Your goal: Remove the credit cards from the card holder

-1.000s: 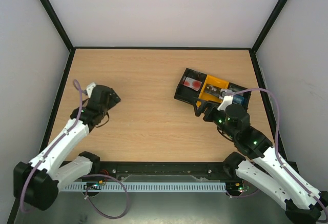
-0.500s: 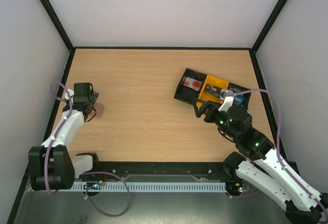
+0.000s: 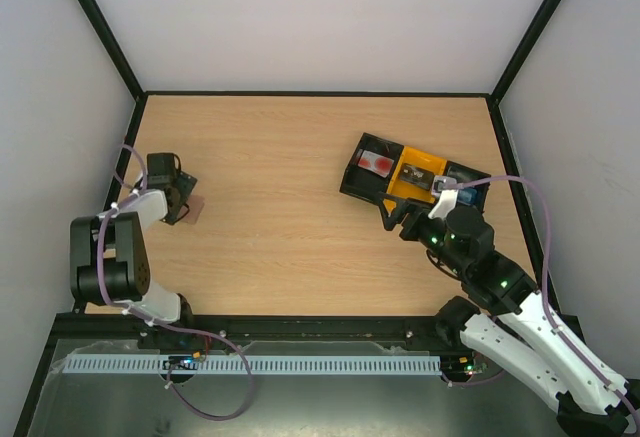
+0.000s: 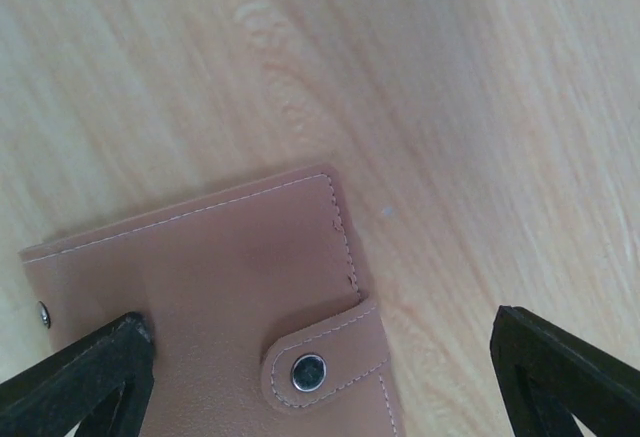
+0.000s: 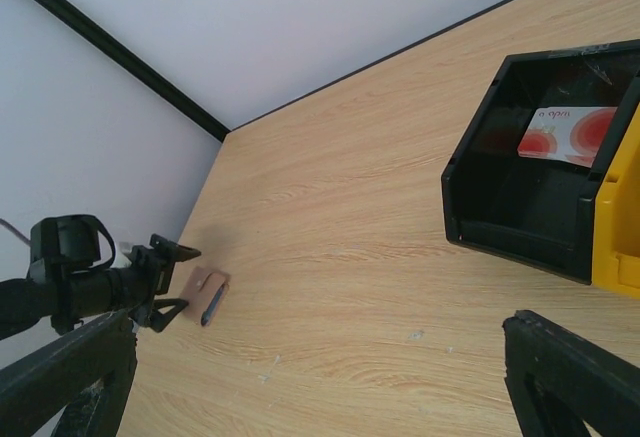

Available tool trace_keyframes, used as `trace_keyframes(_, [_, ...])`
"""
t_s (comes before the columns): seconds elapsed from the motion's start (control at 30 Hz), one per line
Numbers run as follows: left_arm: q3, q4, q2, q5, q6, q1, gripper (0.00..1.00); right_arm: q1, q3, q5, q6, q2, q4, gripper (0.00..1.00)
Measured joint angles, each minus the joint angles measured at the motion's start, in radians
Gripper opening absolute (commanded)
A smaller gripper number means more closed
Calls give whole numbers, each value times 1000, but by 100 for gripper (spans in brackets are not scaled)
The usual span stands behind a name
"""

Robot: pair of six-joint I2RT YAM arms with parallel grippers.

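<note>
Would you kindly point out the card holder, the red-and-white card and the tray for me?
card holder (image 4: 200,287), left wrist view, on its brown leather face.
red-and-white card (image 5: 566,133), right wrist view, on the middle of its face.
tray (image 5: 520,229), right wrist view, on the black compartment's near outer wall.

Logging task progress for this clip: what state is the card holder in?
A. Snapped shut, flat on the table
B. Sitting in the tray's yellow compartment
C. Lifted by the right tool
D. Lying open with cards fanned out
A: the left wrist view shows the brown card holder lying flat on the table with its snap tab fastened, below the open left tool.
</note>
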Motion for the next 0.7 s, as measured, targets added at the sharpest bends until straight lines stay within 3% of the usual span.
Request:
trace_keyframes(0.4, [1,114,46,16,67,-20,94,0,-9,8,0,-2,-2,98])
trace_keyframes(0.7, [-19,172,43,69,100,-133,95,0,-12,11,0,11,-2,98])
